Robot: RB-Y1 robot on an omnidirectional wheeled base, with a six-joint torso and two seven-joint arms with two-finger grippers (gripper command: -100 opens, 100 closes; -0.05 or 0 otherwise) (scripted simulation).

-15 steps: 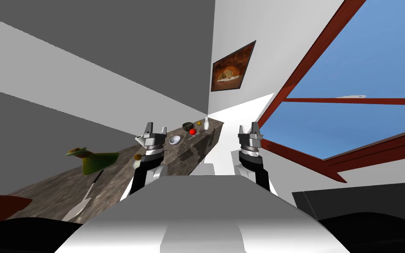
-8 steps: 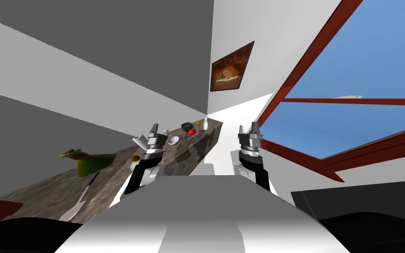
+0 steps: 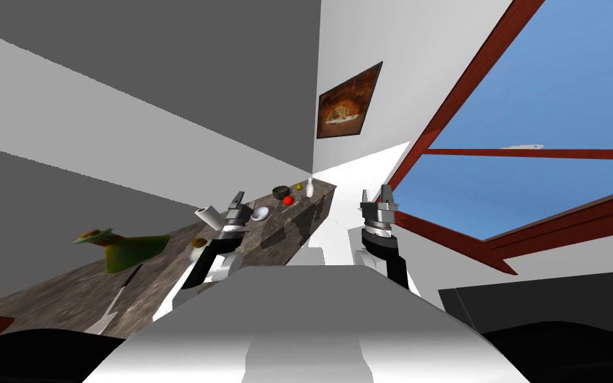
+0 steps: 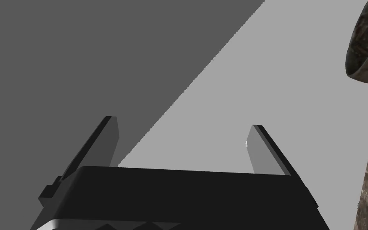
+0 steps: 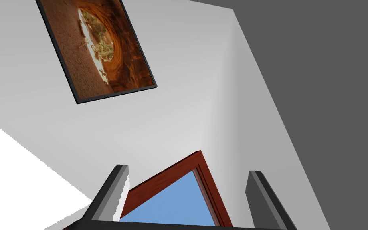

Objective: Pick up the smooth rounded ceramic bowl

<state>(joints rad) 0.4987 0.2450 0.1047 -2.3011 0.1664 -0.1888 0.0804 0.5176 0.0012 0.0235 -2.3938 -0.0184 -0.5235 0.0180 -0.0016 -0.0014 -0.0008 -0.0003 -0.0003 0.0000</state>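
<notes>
Left gripper [image 3: 238,198] apparently beside white bowl [image 3: 260,213].

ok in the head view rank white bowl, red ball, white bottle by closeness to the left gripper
1. white bowl, on the counter just beside the left gripper
2. red ball, further along the counter
3. white bottle, at the counter's far end

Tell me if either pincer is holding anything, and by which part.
Nothing is held. The left pincer stands open and empty near the marbled counter; the right pincer is open and empty too.
</notes>
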